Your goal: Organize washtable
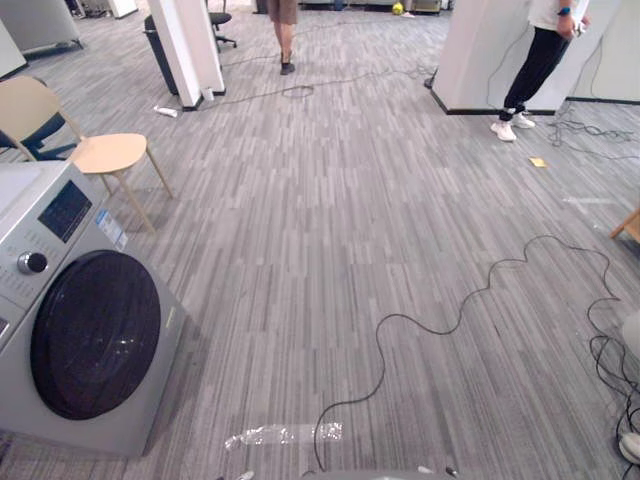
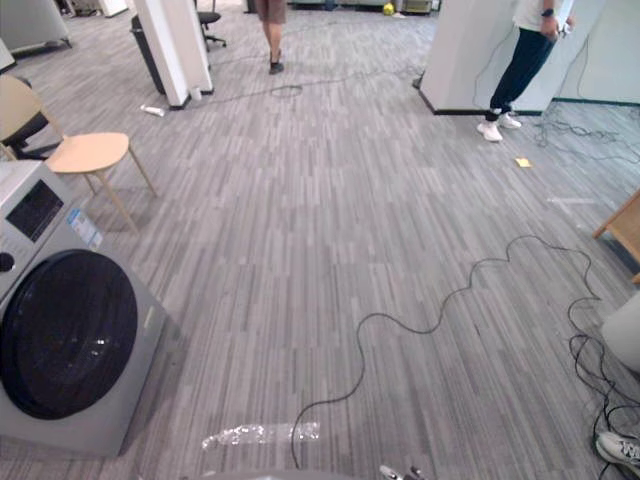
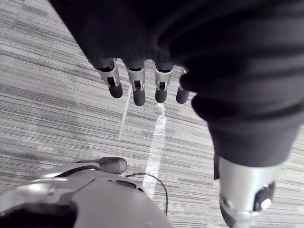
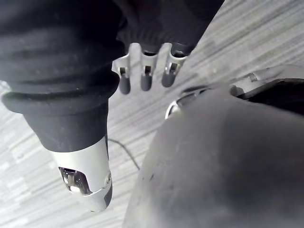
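No washtable items are in sight. A grey front-loading washing machine (image 1: 90, 330) with a dark round door stands on the carpet at the near left. My left hand (image 3: 137, 90) hangs over the carpet with its fingers straight and nothing in it. My right hand (image 4: 145, 78) hangs the same way, fingers relaxed and holding nothing.
A light wooden chair (image 1: 105, 152) stands behind the machine. A white pillar (image 1: 190, 45) rises at the far left and a white partition (image 1: 485, 55) at the far right. One person (image 1: 532, 70) stands by the partition, another (image 1: 285, 35) farther back. A strip of clear tape (image 1: 285, 434) lies on the floor.
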